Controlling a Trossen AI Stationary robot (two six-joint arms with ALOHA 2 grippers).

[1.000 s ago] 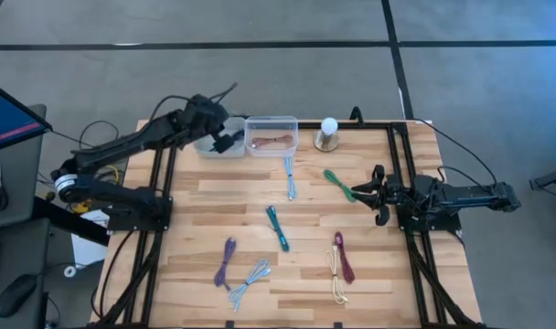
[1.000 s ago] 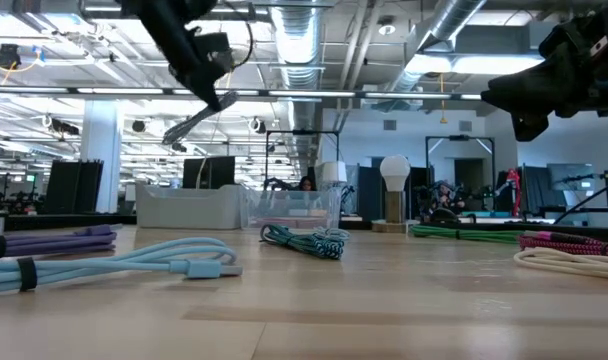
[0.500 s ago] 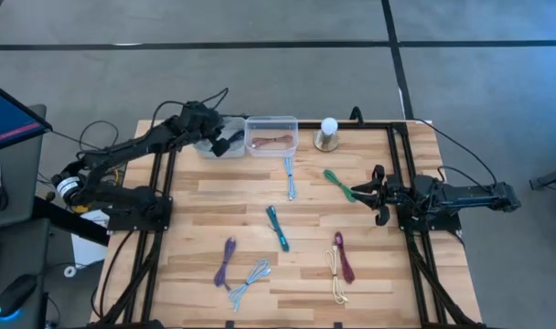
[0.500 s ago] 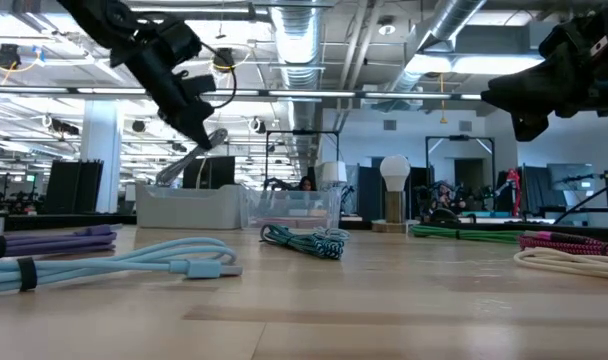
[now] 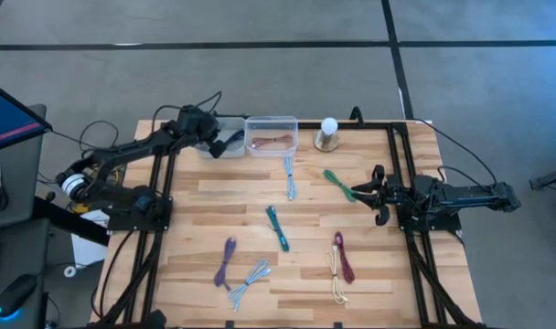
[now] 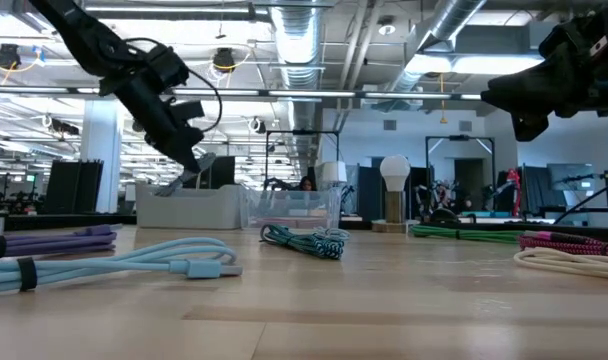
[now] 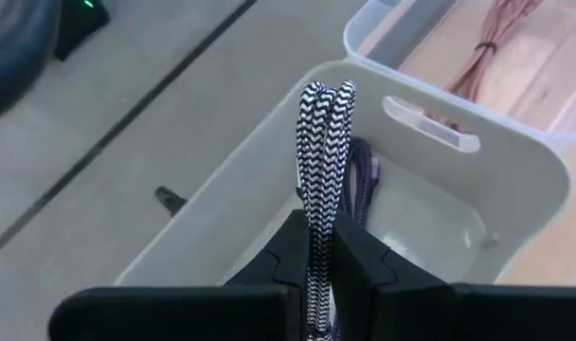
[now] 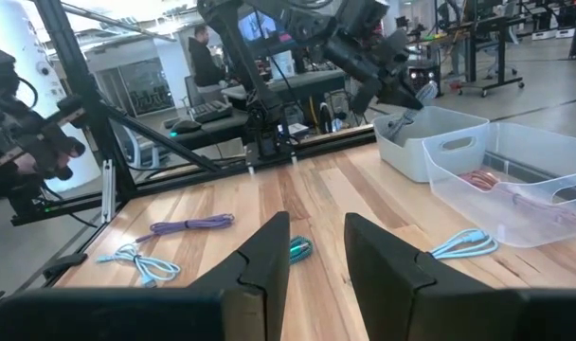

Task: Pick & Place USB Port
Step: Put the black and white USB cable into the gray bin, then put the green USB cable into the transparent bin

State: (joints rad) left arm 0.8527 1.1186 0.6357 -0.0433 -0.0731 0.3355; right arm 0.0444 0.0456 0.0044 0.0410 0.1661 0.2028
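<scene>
The wooden tabletop [image 5: 205, 196] is carrying two bins at its far edge and several coiled cables spread over its middle and near part. The white bin [image 5: 219, 139] is sitting near the far left corner, touching or just beside the clear bin [image 5: 272, 133], which is holding a reddish cable [image 5: 272, 140]. A small lamp with a round white bulb [image 5: 328, 133] is standing just to the right of the clear bin.

The left end effector [image 5: 221, 143] is reaching over the white bin, its fingers pinched shut on a black-and-white braided cable [image 7: 321, 161]; the cable's loop is hanging over the bin's opening, and a dark purple cable [image 7: 362, 175] is already lying inside against the bin wall. The right end effector [image 5: 376, 194] is waiting near the right edge of the tabletop, fingers parted and holding nothing, just beside the end of the green cable [image 5: 337, 184].

A light blue cable [image 5: 290, 176] is lying just in front of the clear bin. A teal cable [image 5: 277, 226] is resting near the centre. Toward the near edge, a purple cable [image 5: 226, 261] and a pale blue cable [image 5: 249, 281] are lying side by side, while a maroon cable [image 5: 343, 257] and a cream cable [image 5: 334, 275] are touching each other farther right.
</scene>
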